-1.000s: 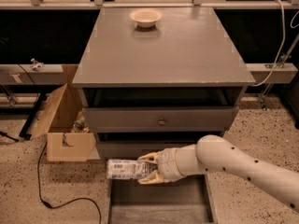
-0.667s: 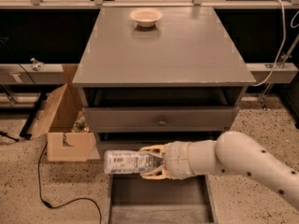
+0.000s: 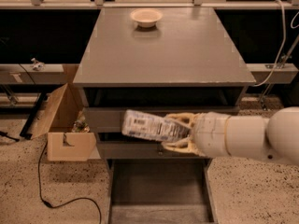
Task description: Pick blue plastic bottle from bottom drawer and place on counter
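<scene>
Tool [image 3: 180, 133] clamped on one blue plastic bottle [image 3: 152, 126], apparently above open bottom drawer [image 3: 159, 190], one bowl [image 3: 146, 17] on counter [image 3: 187, 55]

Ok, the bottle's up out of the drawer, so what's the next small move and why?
Probably raise the hand straight up. It grips the blue plastic bottle in front of the cabinet's upper drawers, above the open bottom drawer but below the counter edge. It should clear that edge before moving in over the top.
</scene>
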Action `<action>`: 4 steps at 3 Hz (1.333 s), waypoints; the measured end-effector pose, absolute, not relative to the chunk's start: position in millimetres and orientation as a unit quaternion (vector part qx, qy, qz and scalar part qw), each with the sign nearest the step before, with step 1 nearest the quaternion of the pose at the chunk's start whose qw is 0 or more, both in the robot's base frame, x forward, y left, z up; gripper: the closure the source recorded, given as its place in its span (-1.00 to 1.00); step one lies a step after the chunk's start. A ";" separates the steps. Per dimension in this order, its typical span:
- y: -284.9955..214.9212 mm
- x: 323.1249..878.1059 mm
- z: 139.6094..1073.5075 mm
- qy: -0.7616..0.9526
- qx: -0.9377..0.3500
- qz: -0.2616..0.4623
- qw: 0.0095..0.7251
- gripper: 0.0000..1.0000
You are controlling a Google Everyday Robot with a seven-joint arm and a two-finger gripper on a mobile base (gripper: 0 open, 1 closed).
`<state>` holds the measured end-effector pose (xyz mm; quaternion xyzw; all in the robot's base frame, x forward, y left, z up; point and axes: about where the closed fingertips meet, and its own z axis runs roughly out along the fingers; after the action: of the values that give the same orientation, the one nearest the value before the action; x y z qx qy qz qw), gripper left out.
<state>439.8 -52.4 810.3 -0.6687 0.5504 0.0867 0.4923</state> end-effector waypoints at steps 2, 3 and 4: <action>-93.2 477.4 879.1 0.593 -0.620 0.046 0.513 1.00; -107.1 516.5 897.2 0.599 -0.620 0.016 0.506 1.00; -127.2 567.9 918.2 0.610 -0.615 -0.019 0.499 1.00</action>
<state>567.9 -127.2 918.2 -0.6151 0.6102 -0.0190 0.4990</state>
